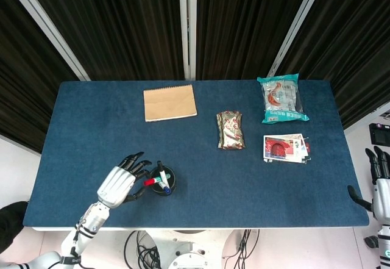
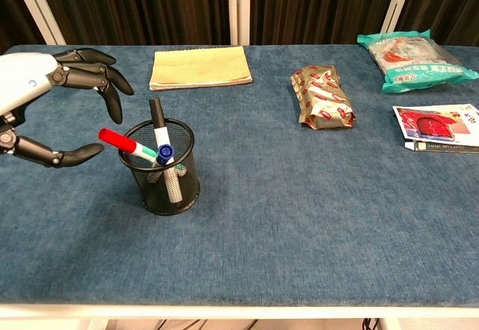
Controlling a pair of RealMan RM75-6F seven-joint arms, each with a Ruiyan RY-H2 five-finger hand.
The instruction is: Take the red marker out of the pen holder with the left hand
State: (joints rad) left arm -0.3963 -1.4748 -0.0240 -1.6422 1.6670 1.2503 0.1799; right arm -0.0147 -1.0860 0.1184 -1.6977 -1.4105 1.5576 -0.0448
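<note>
A black mesh pen holder [image 2: 165, 178] [image 1: 164, 181] stands near the table's front left. The red-capped marker [image 2: 122, 143] [image 1: 150, 182] leans out of it to the left, beside a black marker [image 2: 156, 114] and a blue-capped one [image 2: 164, 153]. My left hand [image 2: 46, 98] [image 1: 122, 180] hovers open just left of the holder, fingers above and thumb below the red cap, a small gap away from it. My right hand [image 1: 379, 180] hangs off the table's right edge, fingers straight and holding nothing.
A tan notepad [image 1: 170, 102] lies at the back. A foil snack pack [image 1: 230, 130] sits mid-table, a teal bag [image 1: 282, 98] and a printed card packet [image 1: 284, 148] lie to the right. The blue table [image 1: 91, 129] shows bare cloth around the holder.
</note>
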